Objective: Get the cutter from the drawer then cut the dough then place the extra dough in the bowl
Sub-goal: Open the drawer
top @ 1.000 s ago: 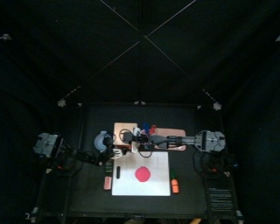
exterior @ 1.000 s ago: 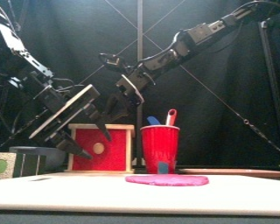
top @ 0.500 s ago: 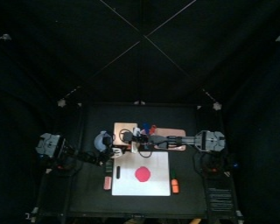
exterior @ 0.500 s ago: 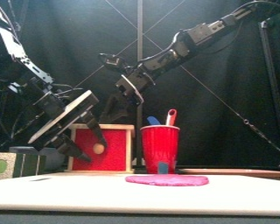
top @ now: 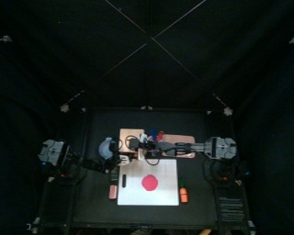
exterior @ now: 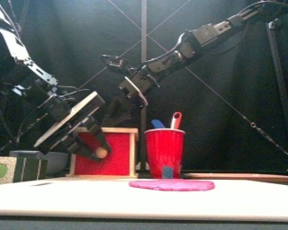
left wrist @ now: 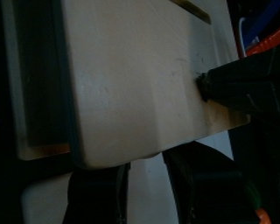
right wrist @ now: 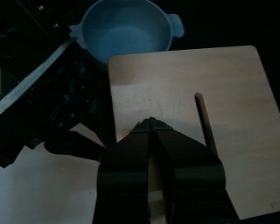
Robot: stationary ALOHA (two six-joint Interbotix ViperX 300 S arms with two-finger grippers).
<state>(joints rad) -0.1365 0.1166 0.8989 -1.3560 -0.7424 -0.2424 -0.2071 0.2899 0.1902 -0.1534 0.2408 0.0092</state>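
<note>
- Right gripper [right wrist: 153, 123]: clenched, nothing between the jaws, tips touching the top face of the wooden box [exterior: 118, 131] just beside its slot. The arm comes in from the right and reaches past the middle.
- Left gripper [left wrist: 146, 171]: released, jaws apart, nothing grasped. It is low at the front of the box, at the left part of the red drawer front [exterior: 115, 163]. From these views I can't tell whether a fingertip is touching the drawer.
- Drawer front has a pale round knob [exterior: 101, 153]. In the front view it looks flush with the box frame.
- Cutter: not in sight in any view.
- Dough [exterior: 171, 185]: flat pink-red disc lying on the white cutting board [exterior: 62, 199], in front of the box and clear of both grippers.
- Board lies flat on the bench [top: 100, 207], toward the front edge.
- Blue-grey bowl [right wrist: 129, 31]: just beyond the box's far edge in the right wrist view, upright, nothing visible inside.
- Red cup [exterior: 165, 154]: upright just right of the box and behind the dough, with a blue knife [exterior: 157, 124] and a red knife [exterior: 175, 119] sticking out of it.
</note>
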